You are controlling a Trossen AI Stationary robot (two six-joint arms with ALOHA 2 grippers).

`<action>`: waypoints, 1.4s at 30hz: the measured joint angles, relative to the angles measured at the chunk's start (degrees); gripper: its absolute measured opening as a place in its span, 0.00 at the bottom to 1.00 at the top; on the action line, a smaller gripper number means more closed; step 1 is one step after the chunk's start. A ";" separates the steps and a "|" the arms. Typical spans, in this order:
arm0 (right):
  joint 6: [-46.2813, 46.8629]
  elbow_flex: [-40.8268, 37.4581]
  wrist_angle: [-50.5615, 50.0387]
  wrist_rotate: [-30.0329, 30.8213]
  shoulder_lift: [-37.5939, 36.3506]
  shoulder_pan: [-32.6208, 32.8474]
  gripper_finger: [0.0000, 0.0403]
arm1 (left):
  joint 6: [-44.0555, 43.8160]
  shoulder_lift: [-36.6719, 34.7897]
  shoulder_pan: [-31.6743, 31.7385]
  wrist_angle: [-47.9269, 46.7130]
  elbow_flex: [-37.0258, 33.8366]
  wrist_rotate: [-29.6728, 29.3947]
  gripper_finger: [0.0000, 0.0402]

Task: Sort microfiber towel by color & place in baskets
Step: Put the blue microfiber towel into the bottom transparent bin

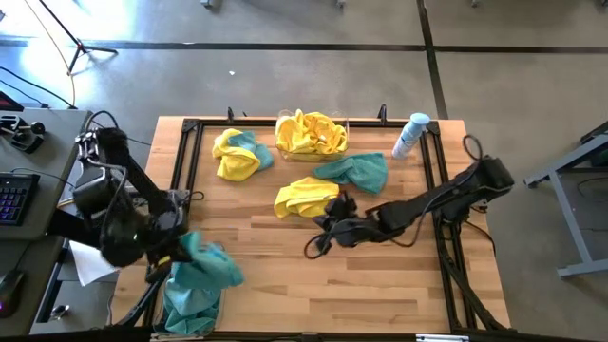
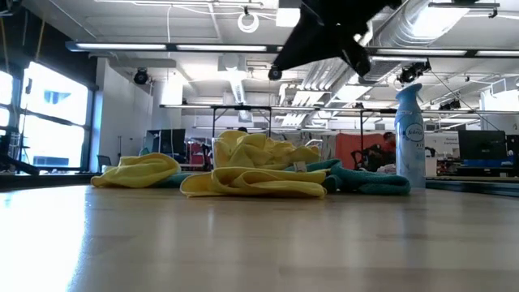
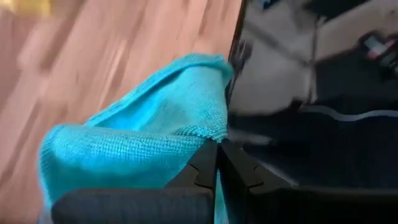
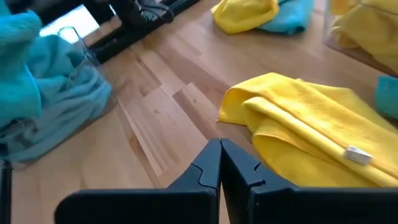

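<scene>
My left gripper is shut on a teal towel at the table's near left corner, above a clear basket that holds more teal cloth. My right gripper is shut and holds nothing. It hovers over bare wood just near of a yellow towel that lies flat on the table. The far basket holds yellow towels. A yellow and a teal towel lie bunched together at the far left. Another teal towel lies at mid table. My left gripper pinches the teal towel between its two fingers at a hemmed edge. The cloth bulges out ahead of the fingers as a folded bunch of more than one layer. Whether its lower part rests on the teal pile in the basket, I cannot tell.
A white-and-blue spray bottle stands at the far right, beside the far basket. A black frame runs along the table's edges. Bare wood lies in the near middle and right. A desk with a keyboard stands off the table's left.
</scene>
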 joint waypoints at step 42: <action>-1.33 11.61 -6.70 -1.49 10.35 0.22 0.00 | -16.32 13.13 -8.18 10.32 -19.00 10.99 0.00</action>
